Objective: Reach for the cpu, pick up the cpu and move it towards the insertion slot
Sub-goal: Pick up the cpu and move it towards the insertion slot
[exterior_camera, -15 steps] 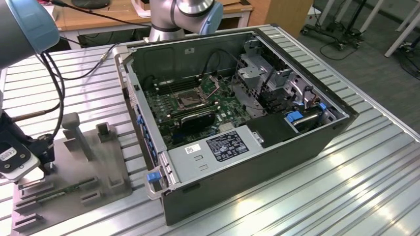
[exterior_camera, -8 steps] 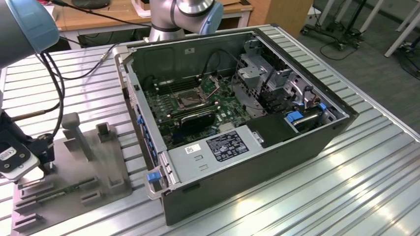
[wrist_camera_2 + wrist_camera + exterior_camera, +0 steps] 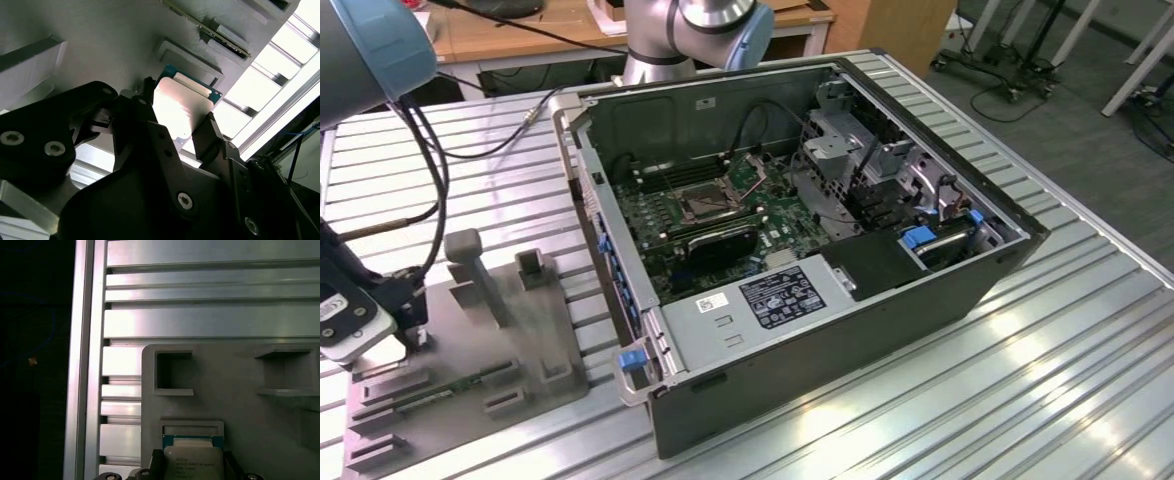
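Note:
The cpu (image 3: 181, 107), a small flat square chip with a pale metal top and a green edge, lies at a shallow framed recess (image 3: 192, 427) of the grey fixture plate (image 3: 474, 395). My gripper (image 3: 177, 112) straddles it, one black finger (image 3: 146, 102) against each opposite edge, shut on it. In the first wrist view the cpu (image 3: 193, 462) sits between the same fingertips (image 3: 158, 459). In the exterior view the gripper (image 3: 384, 345) hangs low over the plate at the exterior view's left. The insertion slot (image 3: 707, 205), a dark square socket with a silvery frame, lies on the green motherboard inside the open computer case.
The open computer case (image 3: 854, 300) stands in the middle of a ribbed aluminium table (image 3: 1067, 380). Upright grey posts (image 3: 474, 275) and a memory stick (image 3: 454, 388) stand on the fixture plate near the gripper. Cables (image 3: 434, 170) hang from the arm.

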